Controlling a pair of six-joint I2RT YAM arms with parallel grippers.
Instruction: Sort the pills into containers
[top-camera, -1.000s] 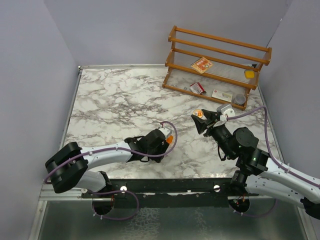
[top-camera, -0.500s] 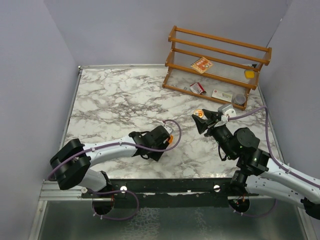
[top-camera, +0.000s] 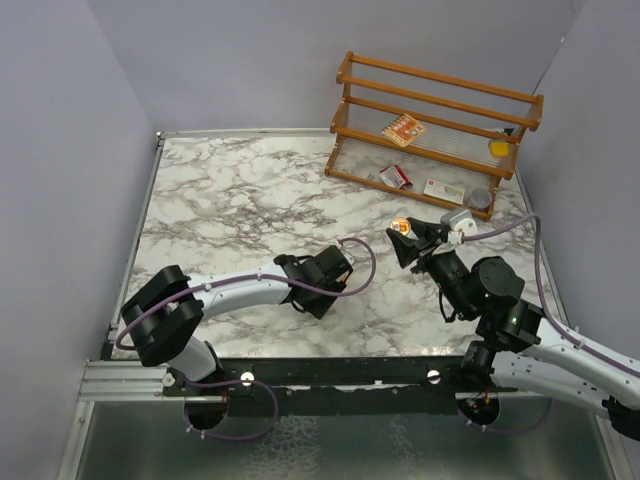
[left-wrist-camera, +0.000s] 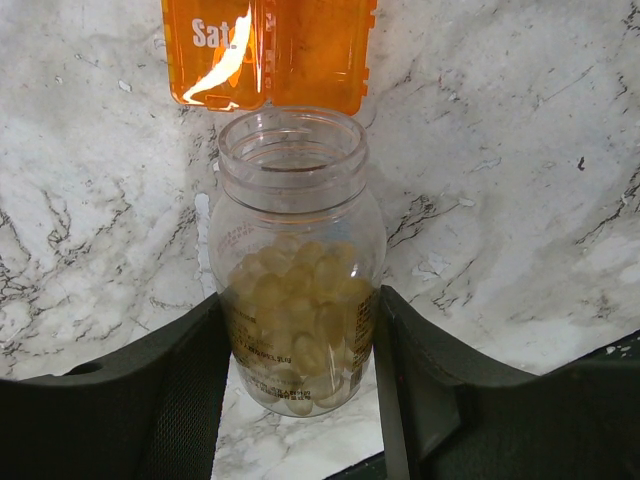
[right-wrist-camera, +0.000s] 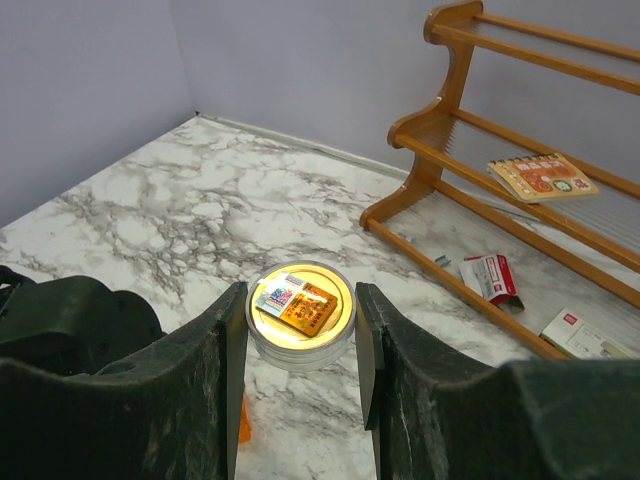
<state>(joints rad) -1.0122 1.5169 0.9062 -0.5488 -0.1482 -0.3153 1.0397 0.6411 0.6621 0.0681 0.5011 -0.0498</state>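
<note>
While the left gripper (left-wrist-camera: 300, 335) pinches the open jar (left-wrist-camera: 298, 290) mid-body, its mouth just ahead of the jaws near the orange box (left-wrist-camera: 268, 50), and the right gripper (right-wrist-camera: 300, 325) clamps a round cap (right-wrist-camera: 300, 310), the light, slick jar likely needs that firm belly grip.

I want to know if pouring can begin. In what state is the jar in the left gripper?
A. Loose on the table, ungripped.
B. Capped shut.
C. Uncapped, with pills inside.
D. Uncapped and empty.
C: in the left wrist view the clear jar is clamped in the left gripper, its mouth bare and tan-yellow pills inside; the right gripper holds a round cap.
</note>
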